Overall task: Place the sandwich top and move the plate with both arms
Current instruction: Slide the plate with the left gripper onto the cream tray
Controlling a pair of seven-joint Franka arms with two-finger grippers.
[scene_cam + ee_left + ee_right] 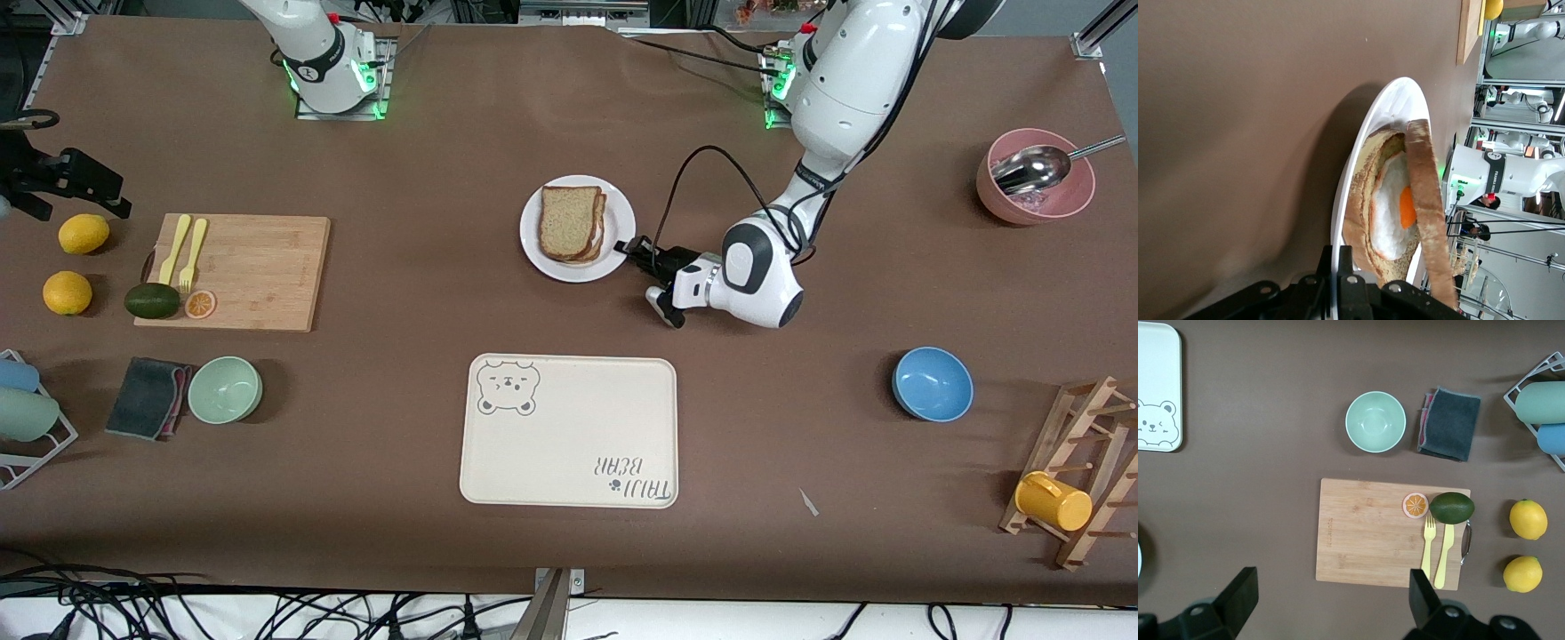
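The sandwich top (569, 221) hides one egg slice; left gripper (633, 250) clenched on the single plate (620, 220), right gripper (1331, 593) released.

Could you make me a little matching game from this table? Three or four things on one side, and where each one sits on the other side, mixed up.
Things:
1. sandwich top
2. avocado
3. metal scoop
4. yellow mug

Places:
A. in the pink bowl
B. on the wooden rack
C. on the egg slice on the plate
D. at the edge of the cutting board, beside the orange slice

Pairs: 1-C, 2-D, 3-A, 4-B
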